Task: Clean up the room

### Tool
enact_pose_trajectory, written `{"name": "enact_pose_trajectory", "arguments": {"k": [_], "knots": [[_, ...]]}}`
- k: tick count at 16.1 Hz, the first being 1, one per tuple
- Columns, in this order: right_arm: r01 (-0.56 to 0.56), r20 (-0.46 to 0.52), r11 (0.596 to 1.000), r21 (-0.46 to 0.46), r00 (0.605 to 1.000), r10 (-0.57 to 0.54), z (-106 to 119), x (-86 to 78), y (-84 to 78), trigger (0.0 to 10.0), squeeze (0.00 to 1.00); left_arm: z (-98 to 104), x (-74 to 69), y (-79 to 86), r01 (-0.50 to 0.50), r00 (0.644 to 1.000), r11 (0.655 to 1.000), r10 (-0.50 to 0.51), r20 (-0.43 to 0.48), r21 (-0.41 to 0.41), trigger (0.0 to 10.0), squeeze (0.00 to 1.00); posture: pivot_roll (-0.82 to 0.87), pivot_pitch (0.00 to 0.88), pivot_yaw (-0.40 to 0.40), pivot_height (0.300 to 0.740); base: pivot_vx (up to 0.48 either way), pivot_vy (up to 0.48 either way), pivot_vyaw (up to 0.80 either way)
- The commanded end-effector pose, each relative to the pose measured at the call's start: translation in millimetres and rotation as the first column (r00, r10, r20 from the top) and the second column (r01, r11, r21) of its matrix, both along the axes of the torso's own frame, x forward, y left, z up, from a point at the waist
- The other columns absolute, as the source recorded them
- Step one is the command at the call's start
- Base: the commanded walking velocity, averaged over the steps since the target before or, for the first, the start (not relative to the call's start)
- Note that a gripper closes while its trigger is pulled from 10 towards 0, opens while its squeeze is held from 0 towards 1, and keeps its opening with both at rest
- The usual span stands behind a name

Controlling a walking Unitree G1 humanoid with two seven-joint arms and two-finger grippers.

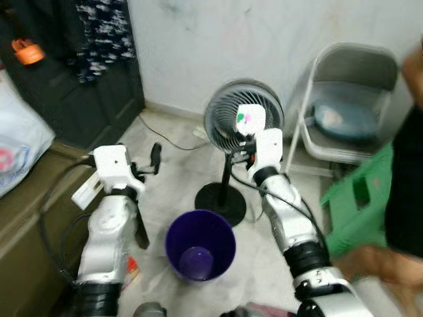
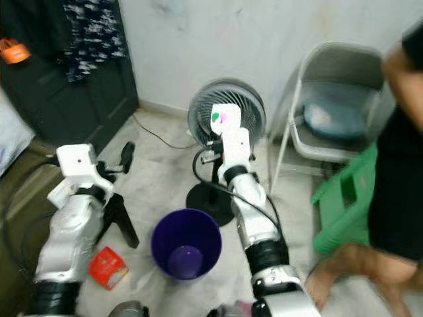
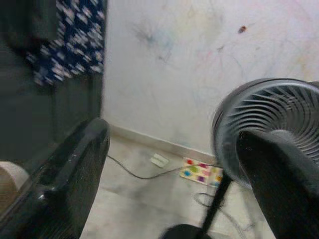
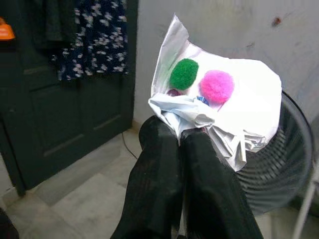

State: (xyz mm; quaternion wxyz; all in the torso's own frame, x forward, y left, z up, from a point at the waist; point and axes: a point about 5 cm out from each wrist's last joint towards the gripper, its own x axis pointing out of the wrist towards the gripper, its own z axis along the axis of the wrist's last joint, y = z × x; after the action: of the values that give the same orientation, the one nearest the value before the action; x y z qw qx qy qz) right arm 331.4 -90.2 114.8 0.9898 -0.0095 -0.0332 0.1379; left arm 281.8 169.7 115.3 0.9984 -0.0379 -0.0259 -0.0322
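Head views look down on a pale tiled floor [image 1: 165, 165] with a dark door [image 1: 73, 72] on the left and a folding chair [image 1: 344, 99] against the wall on the right, a green plastic stool [image 1: 357, 205] just beside it and a person's leg [image 2: 357, 264] at the right edge. Centre stage, a standing fan [image 1: 241, 122] rises behind a purple bin [image 1: 199, 246], which sits open-topped between the two arms. Right gripper [image 4: 180, 142] is up in front of the fan head, fingers pinched tight together on a crumpled white wrapper [image 4: 224, 109] carrying a green and a pink pom-pom. Left gripper [image 3: 169, 169] hovers left of the bin, fingers spread wide with nothing between them. Down by the left arm, a small red packet [image 2: 107, 267] lies on the floor.
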Motion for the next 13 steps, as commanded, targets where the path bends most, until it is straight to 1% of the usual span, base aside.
{"name": "enact_pose_trajectory", "arguments": {"k": [1,3,4,5,7,8,9,12,13], "knots": [[0.018,0.0,1.0,-0.003,1.0,-0.018,3,1.9,1.1,10.0,0.0,3,-3.4,4.8,0.01,1.0,0.999,-0.011,0.019,0.046,10.0,0.0,0.07,0.0,-0.06,0.74,0.0,0.0,0.42],[0.127,-0.099,0.991,0.043,0.988,-0.122,-8,4.4,-11.8,10.0,0.0,0,-14.2,13.6,0.047,0.999,0.991,-0.049,0.009,0.126,10.0,0.0,0.08,0.0,-0.054,0.74,0.0,0.0,0.0],[0.153,-0.12,0.987,0.052,0.982,-0.145,-11,4.1,-14.8,10.0,0.0,-1,-19.1,16.0,0.066,0.998,0.985,-0.067,0.002,0.156,10.0,0.0,0.08,0.003,-0.05,0.74,0.0,0.0,0.0],[0.165,-0.132,0.986,0.036,0.978,-0.159,-14,2.6,-14.8,10.0,0.0,-2,-23.9,18.3,0.076,0.997,0.981,-0.077,-0.005,0.177,10.0,0.0,0.08,0.008,-0.043,0.74,0.0,0.0,0.0],[0.195,-0.149,0.981,0.014,0.97,-0.191,-18,1.2,-15.3,10.0,0.0,0,-28.8,16.9,0.096,0.995,0.977,-0.097,0.0,0.19,10.0,0.0,0.09,0.014,-0.033,0.74,0.0,0.0,0.0],[0.203,-0.154,0.979,0.0,0.967,-0.201,-18,1.3,-15.9,10.0,0.0,1,-30.1,14.5,0.11,0.994,0.974,-0.113,0.005,0.199,10.0,0.0,0.09,0.015,-0.031,0.74,0.0,0.0,0.52],[0.226,-0.173,0.974,0.009,0.96,-0.221,-20,1.9,-17.3,10.0,0.0,3,-31.8,8.9,0.142,0.989,0.966,-0.149,0.013,0.217,10.0,0.0,0.09,0.018,-0.029,0.74,0.0,0.0,0.8],[0.256,-0.204,0.966,0.022,0.947,-0.247,-22,2.4,-19.3,10.0,0.0,7,-32.2,5.4,0.159,0.985,0.962,-0.168,0.023,0.222,10.0,0.0,0.09,0.024,-0.027,0.74,0.0,0.0,0.74],[0.254,-0.2,0.967,0.022,0.949,-0.245,-22,2.9,-17.9,10.0,0.0,7,-32.7,5.3,0.161,0.985,0.961,-0.17,0.022,0.224,10.0,0.0,0.09,0.024,-0.027,0.74,0.0,0.0,-0.49]]}}
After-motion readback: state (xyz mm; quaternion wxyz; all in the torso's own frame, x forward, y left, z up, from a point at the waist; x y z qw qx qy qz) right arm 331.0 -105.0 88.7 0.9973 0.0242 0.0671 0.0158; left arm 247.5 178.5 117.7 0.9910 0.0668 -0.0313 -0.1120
